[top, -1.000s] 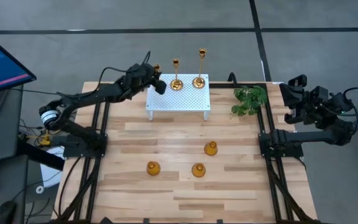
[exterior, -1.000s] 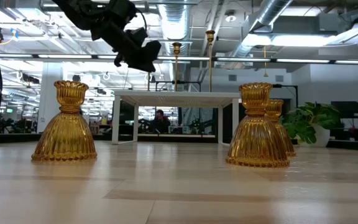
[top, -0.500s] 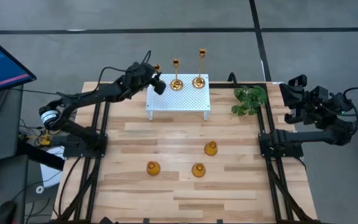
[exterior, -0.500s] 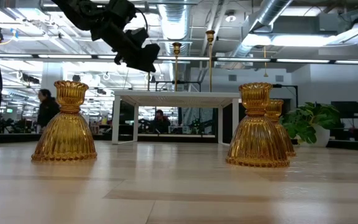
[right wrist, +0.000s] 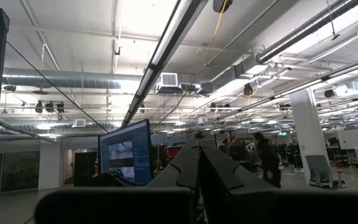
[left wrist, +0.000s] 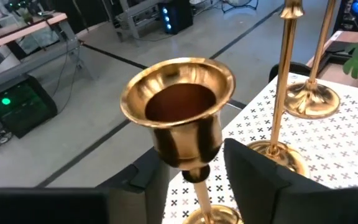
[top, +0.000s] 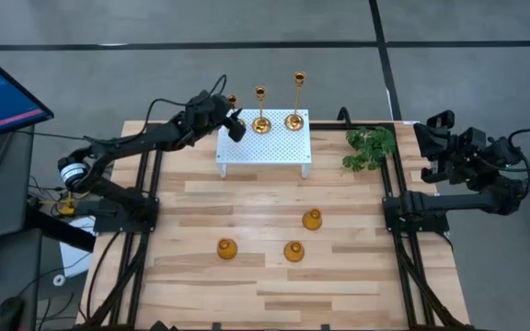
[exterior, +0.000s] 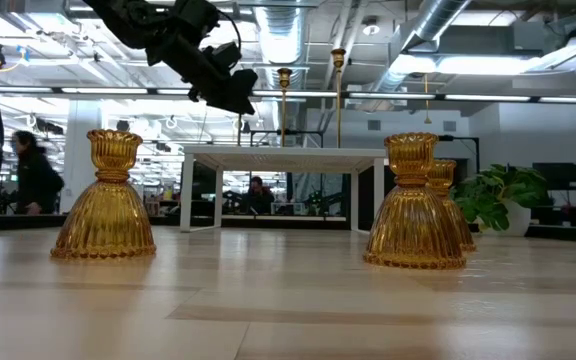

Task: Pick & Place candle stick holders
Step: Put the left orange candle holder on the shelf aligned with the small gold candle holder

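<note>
The left gripper (left wrist: 194,177) stands open around the stem of the shortest shiny gold slim-stemmed candle stick (left wrist: 180,121), at the left rear corner of the white perforated stand (top: 265,145). Right arm waits aside.

Both arms matte black, slim tubular links with boxy joint housings. Left arm (top: 136,142): silver-white ring at elbow joint, black cable looping over forearm. Right arm (top: 472,198): chunky black blocks, black cable arcing at outer end. Left hand (left wrist: 194,177): flat, dark, angular fingers (left wrist: 260,171).
</note>
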`<move>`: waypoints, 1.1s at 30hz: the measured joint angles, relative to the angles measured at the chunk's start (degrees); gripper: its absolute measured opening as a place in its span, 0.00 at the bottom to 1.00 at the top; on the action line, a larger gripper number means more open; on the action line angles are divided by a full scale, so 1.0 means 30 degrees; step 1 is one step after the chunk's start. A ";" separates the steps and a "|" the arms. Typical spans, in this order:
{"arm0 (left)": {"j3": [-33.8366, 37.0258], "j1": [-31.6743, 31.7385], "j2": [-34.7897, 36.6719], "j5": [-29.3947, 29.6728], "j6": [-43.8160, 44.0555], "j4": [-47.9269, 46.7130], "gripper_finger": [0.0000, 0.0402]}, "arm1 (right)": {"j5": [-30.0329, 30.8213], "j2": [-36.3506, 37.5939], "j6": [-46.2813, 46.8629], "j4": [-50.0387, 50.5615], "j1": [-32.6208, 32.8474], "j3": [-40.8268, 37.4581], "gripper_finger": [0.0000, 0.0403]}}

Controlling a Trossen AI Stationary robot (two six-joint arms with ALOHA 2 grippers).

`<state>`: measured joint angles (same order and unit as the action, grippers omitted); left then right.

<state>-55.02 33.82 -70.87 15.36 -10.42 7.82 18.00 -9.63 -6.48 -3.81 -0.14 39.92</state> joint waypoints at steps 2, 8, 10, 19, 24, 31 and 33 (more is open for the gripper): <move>-0.0107 0.0000 0.0000 -0.0002 -0.0353 -0.0015 0.42 | -0.0005 0.0000 -0.0002 0.0003 0.0003 0.0000 0.00; -0.0374 0.0000 0.0007 0.0243 -0.1388 -0.0008 0.58 | -0.0021 0.0000 -0.0002 0.0007 0.0006 0.0000 0.00; -0.0399 0.0005 0.0007 0.0289 -0.1388 0.0012 0.62 | -0.0032 0.0000 -0.0006 0.0007 0.0003 0.0000 0.00; -0.0402 0.0000 0.0043 0.0297 -0.1385 -0.0016 0.72 | -0.0029 0.0000 -0.0045 0.0011 0.0005 0.0000 0.00; -0.0416 -0.0102 0.0860 0.0297 -0.1381 -0.0014 0.80 | -0.0008 0.0000 -0.0045 0.0036 0.0001 0.0000 0.00; -0.0423 -0.0713 0.2686 0.0318 -0.1337 -0.0117 0.86 | 0.0007 0.0000 -0.0038 0.0029 0.0000 0.0000 0.00; -0.0431 -0.1101 0.3209 0.0304 -0.1317 -0.0264 0.86 | 0.0007 0.0000 -0.0038 0.0033 0.0003 0.0000 0.00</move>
<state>-56.31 30.52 -61.25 16.27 -14.38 7.03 18.02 -9.63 -6.59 -3.72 -0.13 39.92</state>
